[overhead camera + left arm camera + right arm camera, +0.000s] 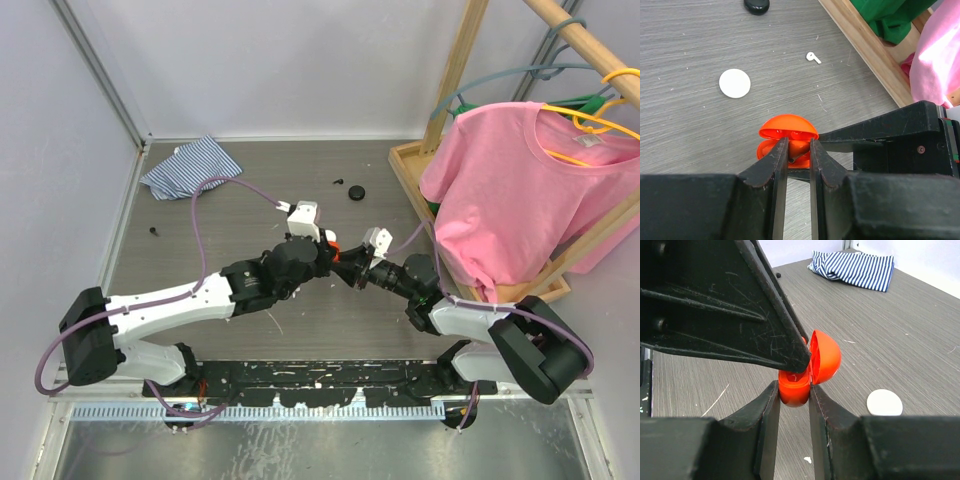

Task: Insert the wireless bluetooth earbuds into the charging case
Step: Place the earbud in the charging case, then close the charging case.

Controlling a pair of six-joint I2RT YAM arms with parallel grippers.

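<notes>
The red charging case [795, 390] hangs above the table with its lid [826, 356] swung open, and my right gripper [794, 385] is shut on its lower half. My left gripper [799, 142] comes in from above, shut on a red earbud [796, 152] right at the case's open mouth [788, 134]. In the top view both grippers meet at mid-table, where a bit of the red case [335, 249] shows between them. A white earbud [813, 57] lies loose on the table beyond the case.
A white round case [735, 83] lies on the table, and a black round case [357, 193] with a small black piece [340, 182] lies farther back. A striped cloth [190, 165] is at the back left. A wooden rack [408, 170] with a pink shirt [530, 180] stands on the right.
</notes>
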